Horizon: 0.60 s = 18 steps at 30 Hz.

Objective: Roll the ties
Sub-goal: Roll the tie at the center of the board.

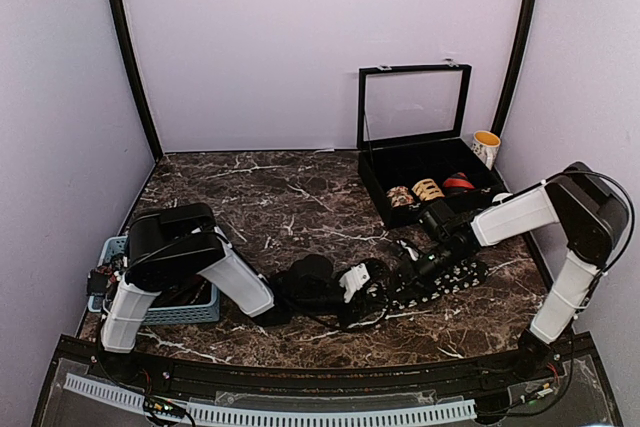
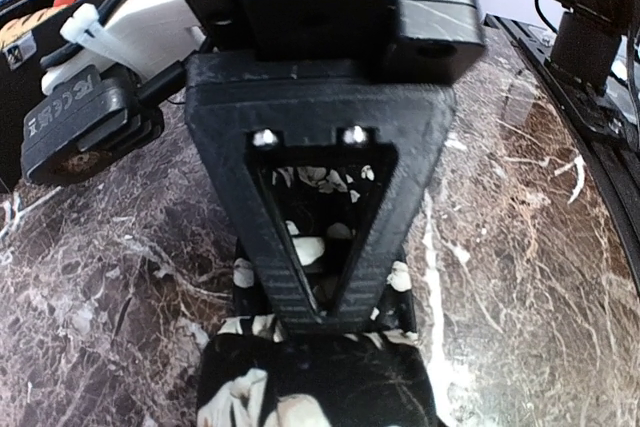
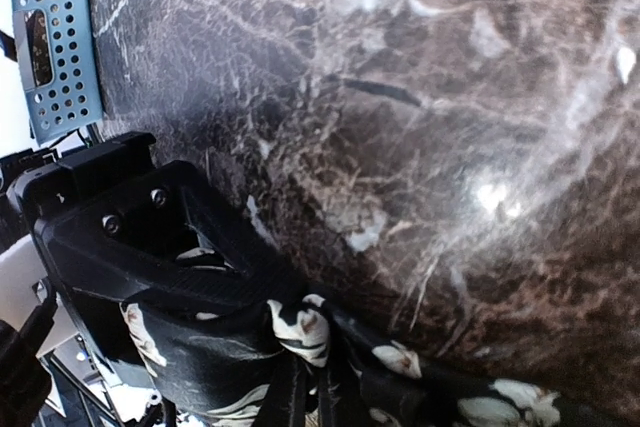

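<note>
A black tie with white floral prints (image 1: 452, 278) lies across the marble table, right of centre. My left gripper (image 1: 376, 291) reaches in from the left. In the left wrist view its finger has its tip down on the tie (image 2: 310, 387). My right gripper (image 1: 406, 271) comes from the right, close beside the left one. In the right wrist view its finger (image 3: 190, 257) presses on bunched tie fabric (image 3: 300, 332). Rolled ties, tan-patterned (image 1: 428, 189) and red (image 1: 458, 184), sit in the black case (image 1: 378, 192).
The case's glass lid (image 1: 413, 105) stands open at the back right, with a yellow-rimmed cup (image 1: 486, 147) beside it. A blue slotted basket (image 1: 190, 309) sits at the near left under the left arm, and shows in the right wrist view (image 3: 55, 42).
</note>
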Each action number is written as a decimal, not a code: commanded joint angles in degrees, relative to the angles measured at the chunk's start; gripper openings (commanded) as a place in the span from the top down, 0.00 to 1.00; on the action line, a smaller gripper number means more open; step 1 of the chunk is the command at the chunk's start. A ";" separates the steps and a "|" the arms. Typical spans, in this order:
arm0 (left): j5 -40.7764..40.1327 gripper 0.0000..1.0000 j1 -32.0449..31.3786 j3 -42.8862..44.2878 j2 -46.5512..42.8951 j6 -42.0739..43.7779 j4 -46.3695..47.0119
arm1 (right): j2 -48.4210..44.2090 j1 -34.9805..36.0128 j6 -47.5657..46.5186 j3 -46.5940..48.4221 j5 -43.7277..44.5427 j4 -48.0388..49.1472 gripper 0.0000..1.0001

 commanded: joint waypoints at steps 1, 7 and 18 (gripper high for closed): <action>-2.04 0.70 -0.42 -3.79 -1.80 3.61 -6.54 | -0.80 0.52 -0.34 -0.34 7.41 -6.23 0.87; -3.06 0.72 -0.62 -6.57 -3.62 5.83 -10.01 | -8.61 0.96 5.39 0.56 -1.77 -0.41 0.54; -2.28 0.71 -0.95 -6.63 -3.73 6.20 -10.74 | -2.52 6.53 5.77 3.02 -1.71 0.36 0.54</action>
